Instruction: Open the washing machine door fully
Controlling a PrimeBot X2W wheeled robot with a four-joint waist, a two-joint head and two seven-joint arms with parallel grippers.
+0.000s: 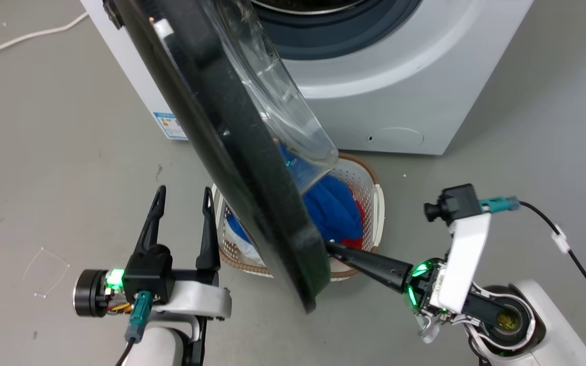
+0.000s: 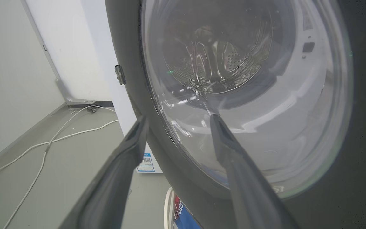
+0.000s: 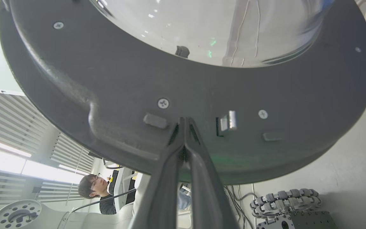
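On washing machine (image 1: pixel 400 101), blue label sticker (image 2: pixel 147 163): QR code, print illegible.

Laundry basket (image 1: pixel 377 203): white, I see blue cloth (image 1: pixel 333 206) and red cloth (image 1: pixel 354 240) inside
Cable (image 1: pixel 23 38): white, on floor (image 1: pixel 69 152)
Person (image 3: pixel 98 194): by blinds (image 3: pixel 27 111)

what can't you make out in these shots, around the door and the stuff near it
1. Head view: the washing machine door hides much of the laundry basket and the clothes in it.
2. Head view: the top edge cuts off most of the washing machine drum.
3. Left wrist view: the blue label print is too small to read.
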